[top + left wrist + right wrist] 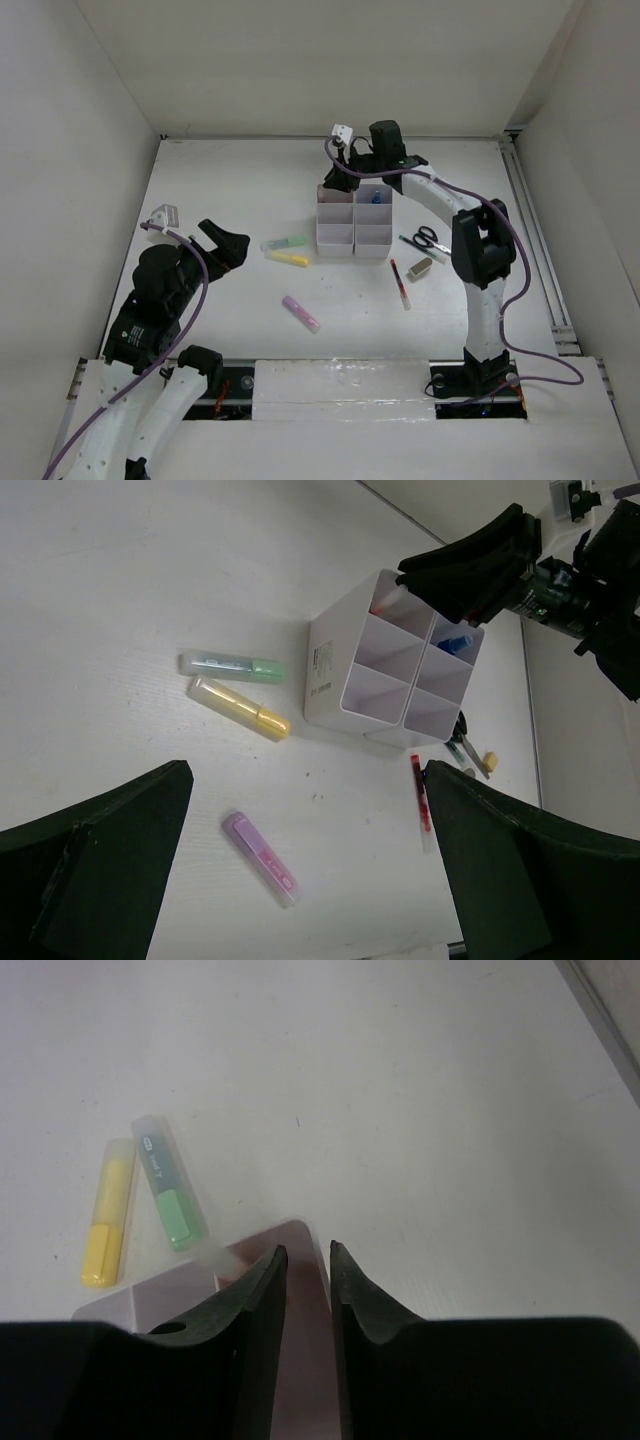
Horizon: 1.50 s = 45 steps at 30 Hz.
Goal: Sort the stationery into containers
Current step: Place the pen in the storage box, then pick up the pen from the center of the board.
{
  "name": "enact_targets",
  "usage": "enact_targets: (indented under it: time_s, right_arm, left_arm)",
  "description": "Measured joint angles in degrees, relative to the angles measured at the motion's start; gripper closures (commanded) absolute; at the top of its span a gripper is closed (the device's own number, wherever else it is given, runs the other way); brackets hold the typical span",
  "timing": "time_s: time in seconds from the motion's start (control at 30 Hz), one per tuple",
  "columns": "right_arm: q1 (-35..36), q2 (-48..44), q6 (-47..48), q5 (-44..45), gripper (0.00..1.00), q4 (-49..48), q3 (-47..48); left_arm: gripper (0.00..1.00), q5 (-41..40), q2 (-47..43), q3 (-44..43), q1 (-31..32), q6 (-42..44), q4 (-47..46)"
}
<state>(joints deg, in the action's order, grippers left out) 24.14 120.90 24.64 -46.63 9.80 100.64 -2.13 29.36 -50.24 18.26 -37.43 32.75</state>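
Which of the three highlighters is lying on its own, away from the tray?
The pink highlighter, alone toward the arm bases; the green highlighter and yellow highlighter lie together beside the white tray.

Right wrist view: the fingers [250,1340] of the right gripper [308,1252], cut off by the lower edge, cover all but one corner of the tray [235,1260]. Left wrist view: the scissors [458,728] lie mostly behind the tray. A reddish item [385,600] in the far compartment, under the right gripper, cannot be identified. Top view: that compartment is partly covered.
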Motion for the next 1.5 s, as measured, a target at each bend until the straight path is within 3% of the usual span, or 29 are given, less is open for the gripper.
enact_targets:
  time_s: [0.23,0.33,0.37,0.4,0.6,0.93,1.27,1.5]
  right_arm:
    - [-0.2,-0.5,-0.55,0.02,0.65,-1.42,-2.58]
    - [-0.2,-3.06,-2.34,-0.24,0.41,-2.71,-5.18]
    - [-0.2,-4.55,-3.26,-0.31,0.11,-3.15,-6.45]
    - [-0.2,-6.16,-4.35,-0.24,0.0,-3.87,-7.54]
    - [-0.09,-19.08,-11.72,7.98,0.0,-11.63,-13.31]
    - [5.46,-37.29,-28.37,45.31,0.0,-15.63,-22.03]
    - [6.88,-62.45,-51.76,47.34,0.0,-7.67,-51.3]
    - [12.55,-68.85,-64.5,58.36,0.0,5.57,-59.98]
  left_arm:
    - [0.0,0.11,0.0,0.0,0.0,0.11,0.0]
    - [0.0,0.13,0.0,0.0,0.0,0.13,0.0]
    - [0.0,0.15,-0.02,0.02,0.0,0.13,-0.02]
    - [0.0,0.15,-0.04,0.07,0.0,0.13,0.0]
    - [0.0,0.17,-0.39,0.13,0.0,0.13,-0.09]
    - [0.0,0.17,-1.2,0.39,0.0,0.13,-0.39]
    - [0.0,0.57,-1.51,0.39,0.0,0.55,-0.44]
    - [0.0,1.11,-1.9,0.42,0.0,0.68,-0.52]
